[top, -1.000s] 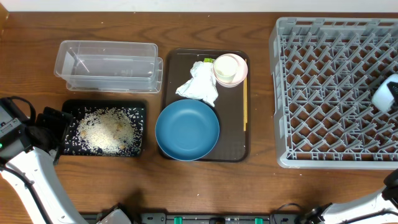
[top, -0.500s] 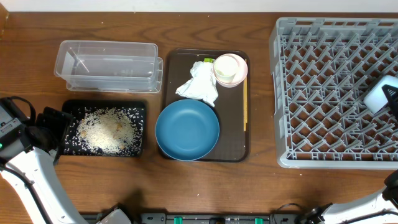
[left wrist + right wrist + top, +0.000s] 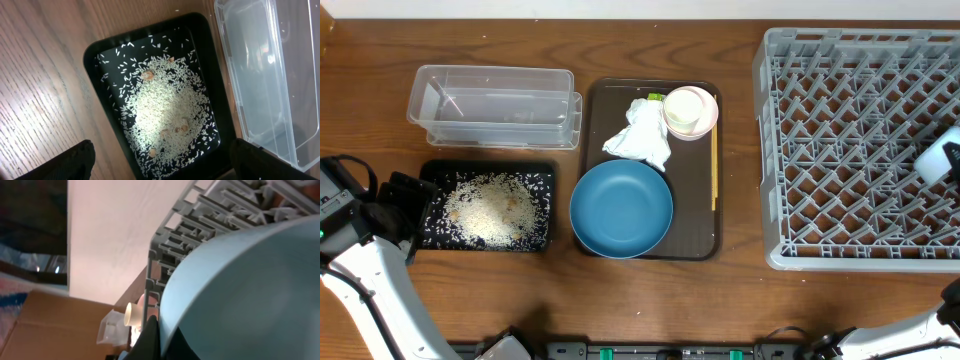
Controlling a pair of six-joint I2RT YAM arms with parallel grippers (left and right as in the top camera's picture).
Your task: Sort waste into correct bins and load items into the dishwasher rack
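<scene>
Meanwhile, over the dishwasher rack (image 3: 840, 150), the small light blue bowl (image 3: 937, 160) has drifted back toward the right wall after edging inward half a second ago. The right pincer (image 3: 157, 337) is clamped on its rim, so seating it is likely the step in hand. Nothing else has moved. The large dark blue bowl (image 3: 620, 208), napkin (image 3: 640, 135), cup (image 3: 689, 110) and chopsticks (image 3: 713, 170) remain on the brown tray (image 3: 605, 100). The left pincer (image 3: 160, 162) hangs spread wide over the rice (image 3: 490, 208) in the black tray (image 3: 545, 175).
</scene>
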